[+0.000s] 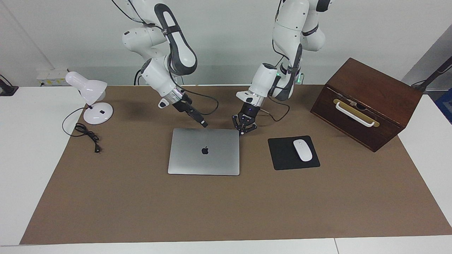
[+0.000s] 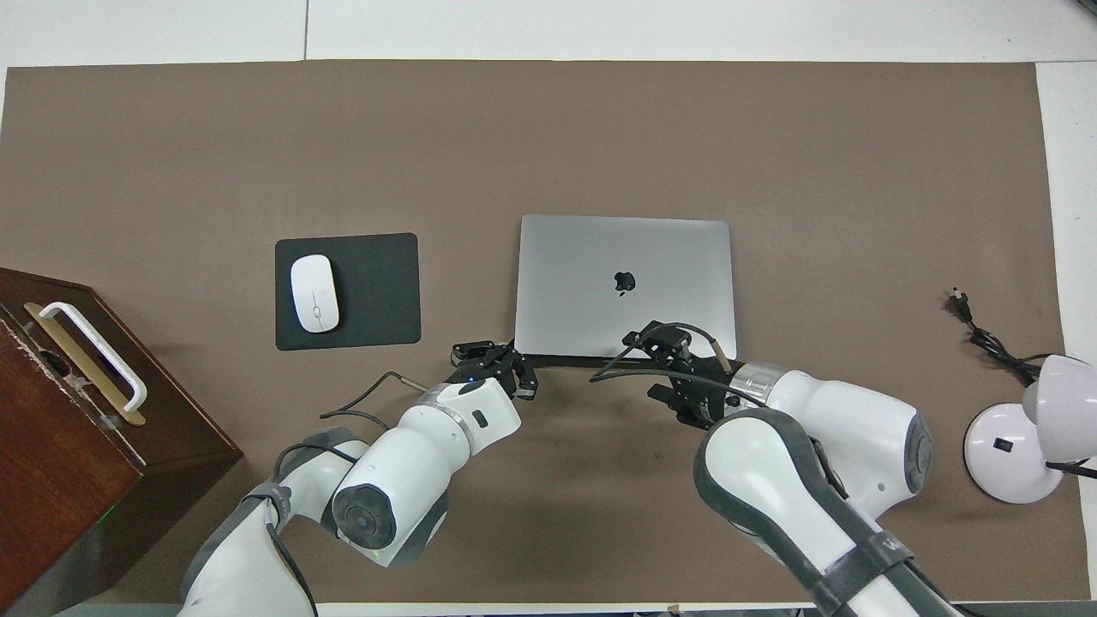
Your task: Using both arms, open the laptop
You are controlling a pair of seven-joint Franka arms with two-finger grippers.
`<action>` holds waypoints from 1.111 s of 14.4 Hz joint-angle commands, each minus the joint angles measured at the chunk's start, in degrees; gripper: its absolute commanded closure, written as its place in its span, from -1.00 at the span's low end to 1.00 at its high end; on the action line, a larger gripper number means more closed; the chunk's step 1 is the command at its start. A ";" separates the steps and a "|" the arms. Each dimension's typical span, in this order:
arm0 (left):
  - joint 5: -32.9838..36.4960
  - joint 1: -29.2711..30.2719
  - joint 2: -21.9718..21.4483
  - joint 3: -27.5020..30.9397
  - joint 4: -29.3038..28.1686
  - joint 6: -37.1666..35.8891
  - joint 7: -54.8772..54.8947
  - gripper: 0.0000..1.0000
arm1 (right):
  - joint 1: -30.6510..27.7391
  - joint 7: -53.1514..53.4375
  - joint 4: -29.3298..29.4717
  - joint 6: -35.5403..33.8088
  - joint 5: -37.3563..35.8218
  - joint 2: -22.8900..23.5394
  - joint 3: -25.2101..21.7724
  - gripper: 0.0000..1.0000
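The silver-grey laptop [image 1: 204, 155] lies on the brown mat, its lid slightly raised with the dark apple logo facing up; it also shows in the overhead view [image 2: 626, 257]. My left gripper [image 1: 244, 127] is open, low at the laptop's corner nearest the robots toward the left arm's end; in the overhead view [image 2: 500, 367] it is just beside that corner. My right gripper [image 1: 202, 123] hangs just over the laptop's edge nearest the robots, about at its middle; in the overhead view [image 2: 660, 336] it covers that edge. Neither gripper holds anything.
A black mouse pad [image 1: 282, 155] with a white mouse [image 1: 302, 150] lies beside the laptop toward the left arm's end. A brown wooden box [image 1: 367, 102] with a white handle stands past it. A white desk lamp [image 1: 93, 102] and its black cable [image 1: 86, 134] are at the right arm's end.
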 commanded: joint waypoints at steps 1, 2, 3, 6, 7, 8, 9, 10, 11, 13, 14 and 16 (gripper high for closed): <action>-0.11 0.01 4.14 0.54 3.17 1.21 1.84 1.00 | -0.01 -2.20 2.31 0.92 2.66 1.58 0.23 -1.00; -0.11 0.01 4.15 0.54 3.17 1.12 1.84 1.00 | -0.09 -2.20 2.75 0.92 2.66 1.84 0.23 -1.00; -0.11 0.01 4.24 0.54 3.17 1.21 1.93 1.00 | -0.01 -2.20 2.93 0.92 2.66 2.02 0.23 -1.00; -0.11 0.01 4.24 0.54 3.17 1.12 2.10 1.00 | -0.01 -1.50 2.84 0.83 2.75 2.02 0.23 -1.00; -0.11 0.01 4.24 0.54 3.17 1.12 2.19 1.00 | 0.08 -1.50 2.50 0.74 2.84 2.02 0.23 -1.00; -0.11 0.01 4.32 0.54 3.17 1.12 2.19 1.00 | 0.17 -1.59 2.32 0.74 3.01 2.11 0.23 -1.00; -0.11 0.01 4.33 0.54 3.17 1.21 2.37 1.00 | 0.17 -1.50 2.32 0.66 3.02 2.28 0.23 -1.00; -0.11 0.01 4.33 0.54 3.17 1.12 2.54 1.00 | 0.60 -1.32 2.32 0.48 3.02 2.28 0.23 -1.00; -0.11 0.01 4.33 0.54 3.17 1.12 2.63 1.00 | 0.70 -1.15 2.32 0.39 3.02 2.28 0.23 -1.00; -0.11 0.01 4.59 0.54 3.17 1.12 2.63 1.00 | 1.04 -0.19 2.32 0.22 3.02 2.20 0.23 -1.00; -0.11 0.01 4.59 0.63 3.17 1.12 2.63 1.00 | 1.48 0.34 2.32 0.22 3.02 2.20 0.23 -1.00; -0.11 0.01 4.68 0.63 3.17 1.12 3.68 1.00 | 1.75 0.87 2.23 0.30 3.01 2.11 0.23 -1.00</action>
